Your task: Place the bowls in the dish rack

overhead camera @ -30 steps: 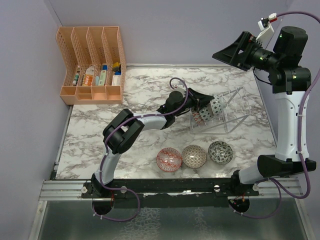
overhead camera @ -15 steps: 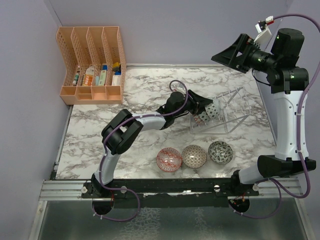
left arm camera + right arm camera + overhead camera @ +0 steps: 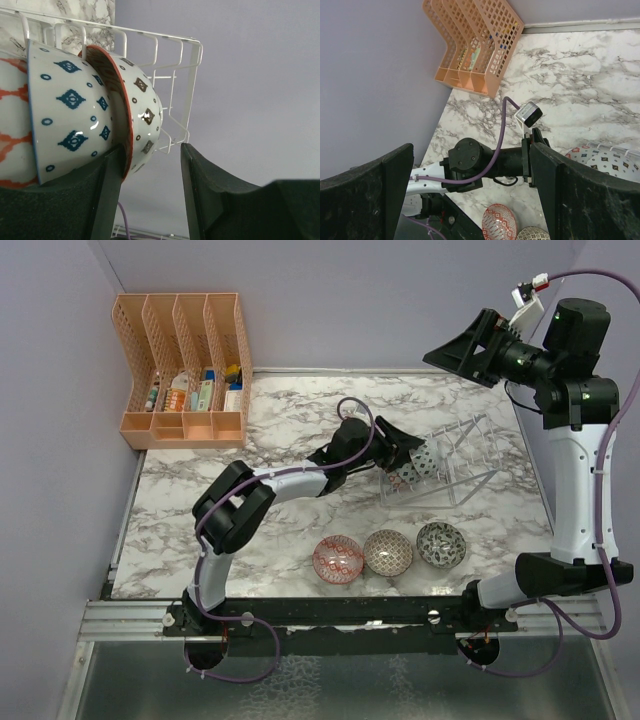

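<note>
DISH RACK [image 3: 462,462]: pale thin-wire frame with upright prongs, at 3 o'clock on the marble table [image 3: 200,510]; its 9 o'clock end holds three small round ceramic bowls on edge, packed close: orange-lattice bowl [image 3: 10,135]; blue-diamond bowl [image 3: 70,112]; brown-diamond bowl [image 3: 142,117] with a red rim, outermost.

LOOSE STOCK: three bowls upright in a row at 6 o'clock, not yet loaded: red-patterned bowl [image 3: 337,558]; brownish bowl [image 3: 388,552]; dark grey-green bowl [image 3: 441,544].

LEFT GRIPPER [image 3: 151,155]: jaws part-spread, clamping nothing; one finger sits at the lower rim of the brown-diamond bowl, touching or just beside, cannot tell which; the other stands apart from it.

RIGHT GRIPPER [image 3: 472,160]: jaws wide, empty, raised high at 1 o'clock, well apart from the rack.

HAZARDS, judged: a withdrawal that drags the near finger along the red rim could tip the brown-diamond bowl out of its slot; the light rack could slide or lift if a finger catches a wire; the close-packed bowls may knock and chip; whether the outermost bowl is seated between prongs is hidden, so it may roll once unsupported.
</note>
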`<state>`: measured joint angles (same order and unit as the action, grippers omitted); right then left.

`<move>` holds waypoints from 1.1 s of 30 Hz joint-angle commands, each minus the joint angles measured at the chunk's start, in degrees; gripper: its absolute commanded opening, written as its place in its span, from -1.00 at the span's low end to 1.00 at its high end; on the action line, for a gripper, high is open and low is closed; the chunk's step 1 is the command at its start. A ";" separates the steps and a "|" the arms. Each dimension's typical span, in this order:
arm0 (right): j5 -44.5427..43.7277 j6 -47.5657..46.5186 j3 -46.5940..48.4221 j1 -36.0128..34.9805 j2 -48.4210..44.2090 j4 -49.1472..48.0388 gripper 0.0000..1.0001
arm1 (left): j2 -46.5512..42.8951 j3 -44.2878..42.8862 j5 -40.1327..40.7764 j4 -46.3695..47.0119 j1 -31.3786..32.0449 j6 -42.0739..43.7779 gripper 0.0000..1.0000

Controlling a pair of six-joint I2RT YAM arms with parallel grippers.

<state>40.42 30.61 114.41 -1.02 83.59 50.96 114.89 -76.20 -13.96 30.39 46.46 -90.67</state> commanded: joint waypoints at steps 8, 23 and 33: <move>1.79 -0.20 -1.01 0.23 -2.17 -0.57 0.99 | -6.21 -0.69 -0.41 -6.40 -1.15 4.75 0.11; 1.77 -0.11 -2.04 0.23 -2.73 -0.60 0.99 | -14.08 2.55 0.74 -13.53 -3.17 9.89 0.34; 1.31 -0.29 -2.45 0.23 -3.08 -0.47 0.99 | -25.54 8.51 -0.12 -21.23 -5.34 17.40 0.99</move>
<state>40.86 30.63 112.64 -1.02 81.95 50.94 95.66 -70.11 -13.91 13.28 41.98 -78.54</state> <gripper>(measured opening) 0.994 0.977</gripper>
